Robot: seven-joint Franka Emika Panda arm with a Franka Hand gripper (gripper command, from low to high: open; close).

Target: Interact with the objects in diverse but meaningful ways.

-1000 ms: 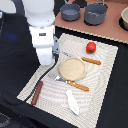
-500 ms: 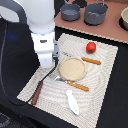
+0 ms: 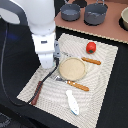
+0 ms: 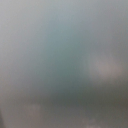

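Arm sinks a touch since a second ago, low over the mat beside the plate. Nothing on the mat has budged. Fingers are hidden under the wrist (the wrist view is pure blur), so I cannot tell their spread. Tomato sits near the mat's far edge, fish near the close edge, sausage stick at the left corner. Open room lies right of the plate.

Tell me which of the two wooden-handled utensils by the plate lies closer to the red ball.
The one beyond the plate, just below the red ball; the other lies on the plate's near side.
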